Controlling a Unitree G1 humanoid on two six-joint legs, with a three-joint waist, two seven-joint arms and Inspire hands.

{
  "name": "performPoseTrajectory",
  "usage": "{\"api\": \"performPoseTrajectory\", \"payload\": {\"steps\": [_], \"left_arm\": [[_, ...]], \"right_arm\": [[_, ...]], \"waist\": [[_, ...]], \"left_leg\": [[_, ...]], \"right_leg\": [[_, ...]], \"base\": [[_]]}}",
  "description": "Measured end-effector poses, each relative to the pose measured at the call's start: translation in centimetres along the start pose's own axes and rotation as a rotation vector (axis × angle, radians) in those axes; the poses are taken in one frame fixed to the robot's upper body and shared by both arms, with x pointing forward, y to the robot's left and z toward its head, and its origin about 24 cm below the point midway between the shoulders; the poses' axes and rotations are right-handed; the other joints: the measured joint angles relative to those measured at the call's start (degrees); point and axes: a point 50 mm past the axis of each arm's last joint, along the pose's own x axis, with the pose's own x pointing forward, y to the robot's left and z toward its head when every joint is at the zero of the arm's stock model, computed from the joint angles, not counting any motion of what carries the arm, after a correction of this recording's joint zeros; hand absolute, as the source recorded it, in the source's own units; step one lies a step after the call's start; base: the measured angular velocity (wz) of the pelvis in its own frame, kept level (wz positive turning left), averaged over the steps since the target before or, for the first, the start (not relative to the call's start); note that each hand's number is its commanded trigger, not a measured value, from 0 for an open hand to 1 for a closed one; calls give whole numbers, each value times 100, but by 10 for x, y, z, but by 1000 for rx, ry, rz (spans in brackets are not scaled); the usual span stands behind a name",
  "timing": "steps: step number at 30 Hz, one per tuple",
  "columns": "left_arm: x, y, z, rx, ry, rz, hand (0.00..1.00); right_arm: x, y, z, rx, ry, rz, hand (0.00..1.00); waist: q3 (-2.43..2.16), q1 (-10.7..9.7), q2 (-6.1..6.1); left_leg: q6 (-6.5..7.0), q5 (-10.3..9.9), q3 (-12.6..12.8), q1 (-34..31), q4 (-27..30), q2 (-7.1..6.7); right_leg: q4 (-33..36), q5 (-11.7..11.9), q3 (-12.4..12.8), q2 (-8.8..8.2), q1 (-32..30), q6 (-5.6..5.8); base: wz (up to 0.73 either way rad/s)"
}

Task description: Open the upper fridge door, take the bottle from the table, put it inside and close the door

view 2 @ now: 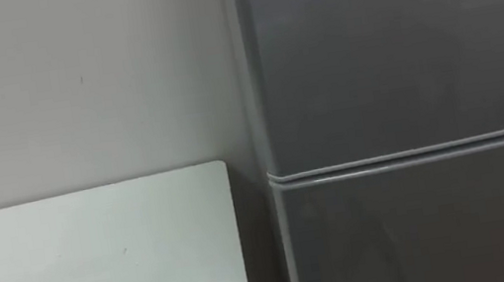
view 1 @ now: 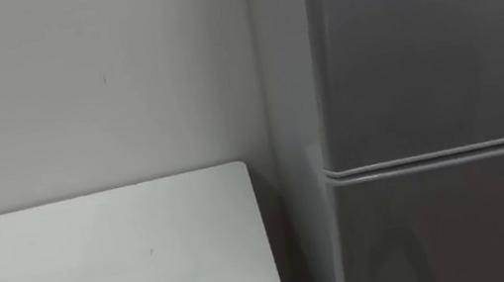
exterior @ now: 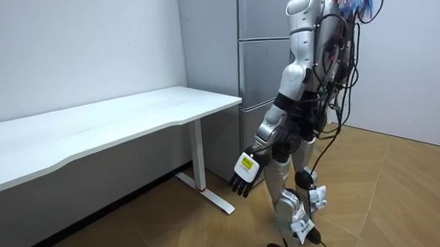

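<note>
A tall grey fridge (view 1: pixel 429 54) stands right in front of me against the wall, its upper door shut. A horizontal seam (view 1: pixel 445 156) divides the upper door from the lower door (view 2: pixel 425 225), which is shut too. In the room view I stand upright facing the fridge (exterior: pixel 266 69), close to the table's end. My left hand (exterior: pixel 244 174) hangs low beside my thigh with relaxed, straight fingers and nothing in it.
A white table (view 1: pixel 100 264) on white legs (exterior: pixel 203 169) runs along the wall to my left, its end a narrow gap away from the fridge. Wooden floor (exterior: pixel 387 198) stretches behind me and to the room view's right.
</note>
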Motion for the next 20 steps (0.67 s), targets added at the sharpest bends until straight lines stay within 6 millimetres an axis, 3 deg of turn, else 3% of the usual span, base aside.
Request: {"api": "performPoseTrajectory", "payload": {"steps": [6,20], "left_arm": [[0,-1,2,8,-9,8,0],[-1,0,0,15,-17,36,0]], "right_arm": [[1,11,0,-41,10,86,0],[1,15,-4,-43,33,160,0]], "waist": [[14,34,-35],[33,28,-75]], "left_leg": [[1,1,-6,-4,10,-8],[1,1,-144,-23,-6,-29]], "right_leg": [[-34,-1,-47,-18,32,2],[-103,-6,-172,-32,120,12]], "base": [[0],[5]]}}
